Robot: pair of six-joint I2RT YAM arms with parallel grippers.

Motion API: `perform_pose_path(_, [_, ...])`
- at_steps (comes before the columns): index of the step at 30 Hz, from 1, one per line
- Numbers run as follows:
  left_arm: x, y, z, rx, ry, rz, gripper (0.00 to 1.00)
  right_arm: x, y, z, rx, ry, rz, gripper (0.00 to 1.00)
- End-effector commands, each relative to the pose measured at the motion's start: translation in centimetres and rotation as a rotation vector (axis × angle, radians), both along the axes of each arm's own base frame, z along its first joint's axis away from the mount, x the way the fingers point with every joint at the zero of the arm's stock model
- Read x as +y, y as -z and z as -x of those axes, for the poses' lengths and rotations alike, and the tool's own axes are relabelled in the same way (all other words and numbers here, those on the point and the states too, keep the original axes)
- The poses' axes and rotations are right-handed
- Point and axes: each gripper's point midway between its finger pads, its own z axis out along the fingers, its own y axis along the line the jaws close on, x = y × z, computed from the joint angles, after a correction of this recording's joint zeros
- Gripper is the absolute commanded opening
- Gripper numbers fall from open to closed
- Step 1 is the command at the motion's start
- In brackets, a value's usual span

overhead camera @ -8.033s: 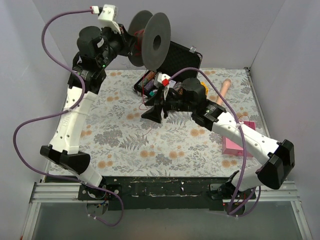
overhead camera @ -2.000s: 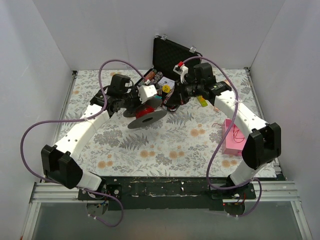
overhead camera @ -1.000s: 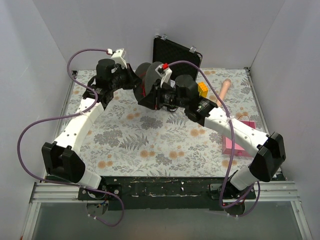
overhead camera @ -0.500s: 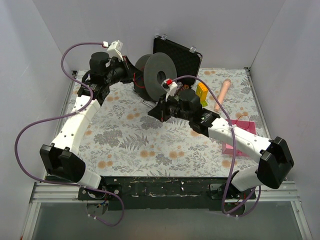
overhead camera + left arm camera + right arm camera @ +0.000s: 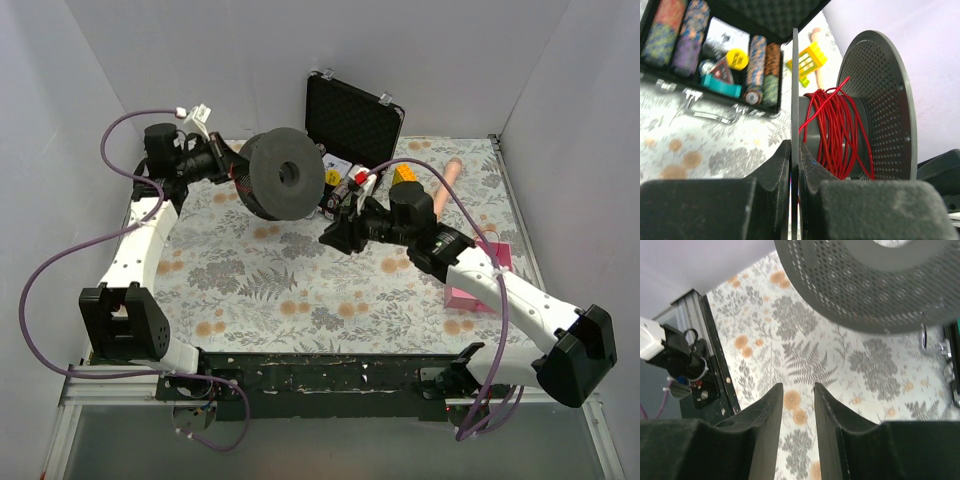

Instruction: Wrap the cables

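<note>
My left gripper (image 5: 236, 172) is shut on one thin flange of a grey spool (image 5: 285, 175) and holds it raised above the table's back left. In the left wrist view the fingers (image 5: 782, 165) pinch the flange edge (image 5: 794, 75). The thin red wire (image 5: 832, 130) is wound in loose turns on the hub, with one end sticking up. My right gripper (image 5: 335, 236) is open and empty, high over the flowered cloth, right of and below the spool. In the right wrist view the perforated flange (image 5: 875, 285) hangs above its fingers (image 5: 767, 415).
An open black case (image 5: 352, 105) with poker chips stands at the back. A yellow toy (image 5: 405, 172) and a peach cylinder (image 5: 446, 176) lie right of it. A pink box (image 5: 468, 290) sits at the right under the right arm. Purple cables loop off both arms.
The left arm has swung the spool left and turned its flange towards the camera. The right arm has drawn back to the right and down, away from the spool.
</note>
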Motion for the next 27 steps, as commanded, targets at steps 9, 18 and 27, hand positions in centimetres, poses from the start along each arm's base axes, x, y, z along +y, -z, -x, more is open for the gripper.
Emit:
perform_pose_path(9, [6.6, 9.8, 2.1, 0.152, 0.01, 0.014, 0.0, -5.5, 3.1, -1.0, 0.038, 0.101, 0.078, 0.45])
perform_pose_path(18, [7.5, 17.6, 4.1, 0.304, 0.078, 0.043, 0.0, -5.8, 4.4, -2.4, 0.078, 0.133, 0.159, 0.46])
perform_pose_path(27, [10.5, 25.3, 3.4, 0.434, 0.054, -0.062, 0.09, -5.9, 4.6, -2.2, 0.078, 0.129, 0.158, 0.47])
